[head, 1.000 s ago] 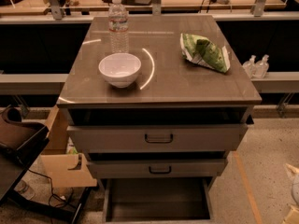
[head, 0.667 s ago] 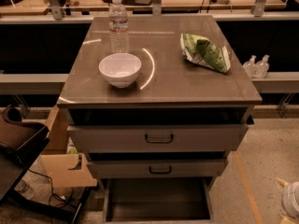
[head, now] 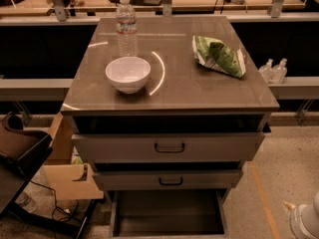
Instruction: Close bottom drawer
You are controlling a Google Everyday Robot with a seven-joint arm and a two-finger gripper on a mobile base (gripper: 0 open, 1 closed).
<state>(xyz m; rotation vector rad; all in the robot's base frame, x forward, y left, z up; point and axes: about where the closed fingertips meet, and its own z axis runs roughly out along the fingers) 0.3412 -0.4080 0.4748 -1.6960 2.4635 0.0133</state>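
Note:
The bottom drawer (head: 167, 214) of the grey cabinet is pulled out. Its dark rectangular tray shows at the lower edge of the camera view, and its front and handle are cut off below the frame. The middle drawer (head: 169, 180) and the top drawer (head: 168, 147) above it each show a dark bar handle and stand slightly out. My gripper (head: 305, 220) is a whitish shape at the lower right corner, to the right of the bottom drawer and apart from it, partly cut off by the frame.
On the cabinet top (head: 199, 91) stand a white bowl (head: 128, 73), a water bottle (head: 126, 26) and a green chip bag (head: 218, 55). A cardboard box (head: 67, 178) and a dark chair (head: 20, 156) stand at the left. Shelving runs behind.
The whitish gripper at the lower right has moved down and slightly left in the view. The drawers and the objects on top have not moved.

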